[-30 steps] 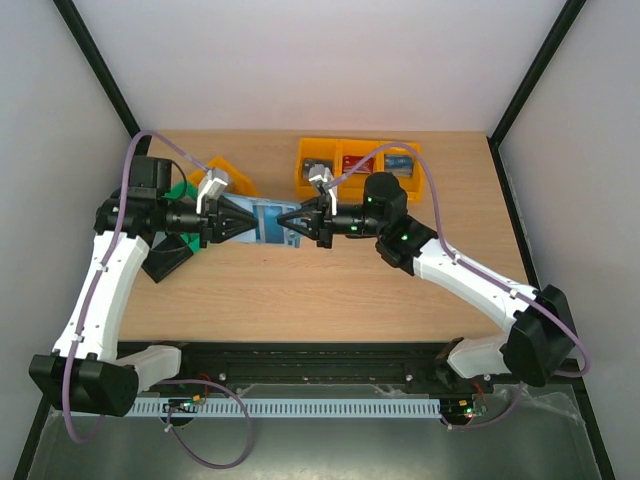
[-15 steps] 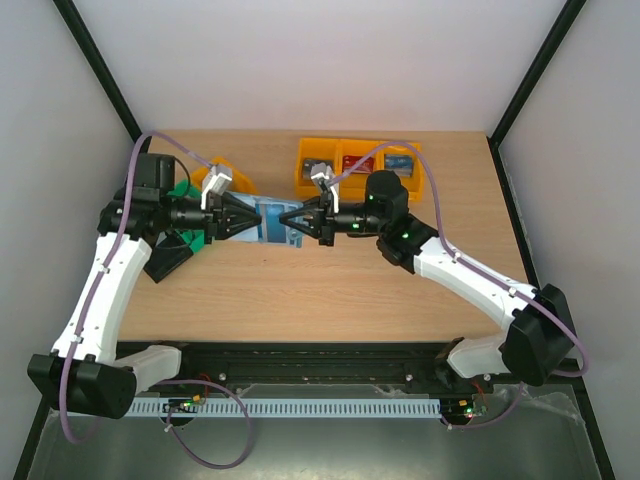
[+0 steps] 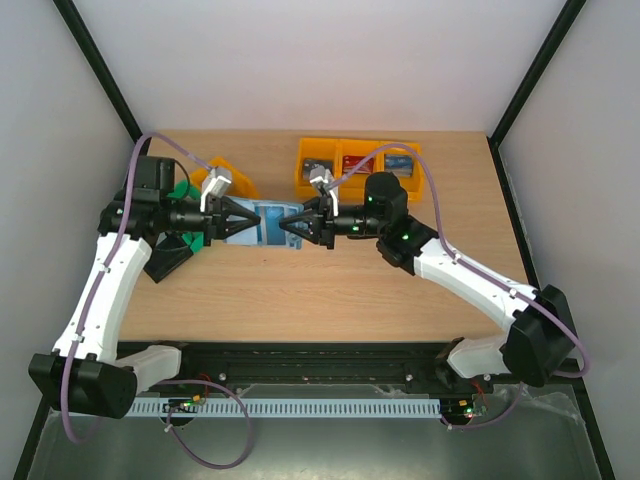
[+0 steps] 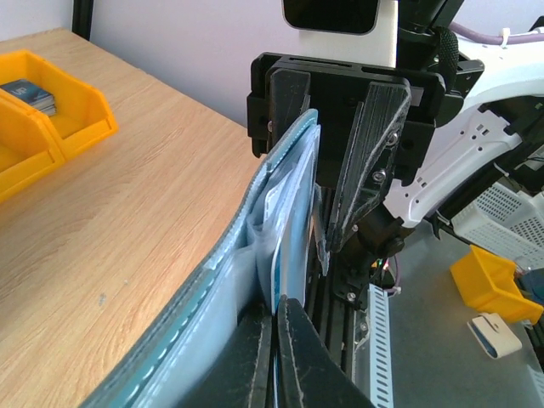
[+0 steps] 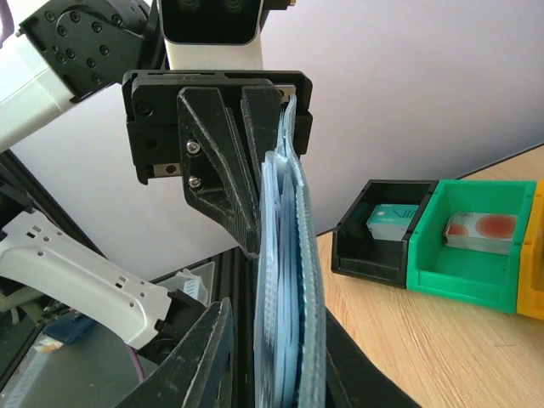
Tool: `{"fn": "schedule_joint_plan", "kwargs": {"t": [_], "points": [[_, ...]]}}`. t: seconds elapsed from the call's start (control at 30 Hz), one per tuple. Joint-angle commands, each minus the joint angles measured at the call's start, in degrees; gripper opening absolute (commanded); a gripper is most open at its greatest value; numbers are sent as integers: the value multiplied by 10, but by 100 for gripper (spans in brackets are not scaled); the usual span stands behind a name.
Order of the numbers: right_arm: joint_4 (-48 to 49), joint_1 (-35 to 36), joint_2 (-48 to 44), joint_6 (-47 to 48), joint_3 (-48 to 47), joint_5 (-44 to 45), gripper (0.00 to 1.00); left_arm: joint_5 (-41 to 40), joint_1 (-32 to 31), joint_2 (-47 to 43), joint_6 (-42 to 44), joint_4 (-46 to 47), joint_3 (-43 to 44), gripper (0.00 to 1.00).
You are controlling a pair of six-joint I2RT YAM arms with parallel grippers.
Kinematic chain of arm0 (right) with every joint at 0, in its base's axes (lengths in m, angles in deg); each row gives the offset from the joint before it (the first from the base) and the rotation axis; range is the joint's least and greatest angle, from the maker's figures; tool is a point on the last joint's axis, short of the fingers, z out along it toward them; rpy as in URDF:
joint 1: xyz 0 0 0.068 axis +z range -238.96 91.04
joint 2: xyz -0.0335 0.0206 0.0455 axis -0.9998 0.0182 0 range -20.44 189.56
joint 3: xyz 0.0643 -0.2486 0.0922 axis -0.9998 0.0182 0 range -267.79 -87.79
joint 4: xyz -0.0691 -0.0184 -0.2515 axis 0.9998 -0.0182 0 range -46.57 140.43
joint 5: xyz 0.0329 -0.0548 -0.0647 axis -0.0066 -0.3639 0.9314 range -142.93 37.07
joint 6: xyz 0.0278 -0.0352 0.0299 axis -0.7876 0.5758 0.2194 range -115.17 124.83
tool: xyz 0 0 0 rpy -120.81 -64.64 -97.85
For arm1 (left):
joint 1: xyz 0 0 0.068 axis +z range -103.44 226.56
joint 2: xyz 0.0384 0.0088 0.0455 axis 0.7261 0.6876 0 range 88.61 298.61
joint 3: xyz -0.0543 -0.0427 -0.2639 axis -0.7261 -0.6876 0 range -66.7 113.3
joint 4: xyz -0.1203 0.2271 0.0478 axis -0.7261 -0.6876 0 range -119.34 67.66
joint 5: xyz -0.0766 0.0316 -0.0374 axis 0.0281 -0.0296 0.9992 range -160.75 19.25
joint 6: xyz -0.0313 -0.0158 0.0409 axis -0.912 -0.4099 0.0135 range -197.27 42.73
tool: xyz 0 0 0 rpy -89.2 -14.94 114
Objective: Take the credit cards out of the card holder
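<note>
One card holder, on edge, runs left-right; left tool pinches it, right tool spread around it.

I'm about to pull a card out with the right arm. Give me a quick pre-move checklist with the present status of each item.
1. Anchor grip: ok. The left end effector is shut on one end of the teal-blue stitched folding card holder.
2. Pulling grip: not ok. The right end effector straddles the other end, its jaws apart with a gap on one side.
3. Card reachable: ok. A pale card edge shows in the pocket.
4. Number of cards inside: cannot tell.
5. The two end effectors clear of each other: ok.
</note>
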Motion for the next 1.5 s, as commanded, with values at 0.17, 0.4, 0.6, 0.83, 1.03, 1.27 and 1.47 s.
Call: {"fn": "schedule_joint_plan", "kwargs": {"t": [0.17, 0.4, 0.6, 0.83, 1.03, 1.27, 1.47], "points": [[-11, 3, -32, 33, 10, -2, 22, 25, 22, -8, 55, -44, 20, 2], [-28, 0, -27, 35, 2, -3, 2, 39, 33, -10, 66, -56, 21, 2], [-44, -4, -37, 42, -2, 17, 2, 36, 37, -10, 94, -85, 35, 2], [-63, -27, -53, 42, 1, 18, 2, 27, 38, -17, 112, -98, 29, 2], [-103, -28, -60, 69, -14, 27, 2, 27, 38, -18, 123, -108, 34, 2], [-113, -33, -52, 67, -19, 35, 2, 14, 38, -17, 118, -101, 33, 2], [-86, -129, -49, -57, -2, 87, 2, -68, 38, -15, 24, -30, 27, 2]]}}
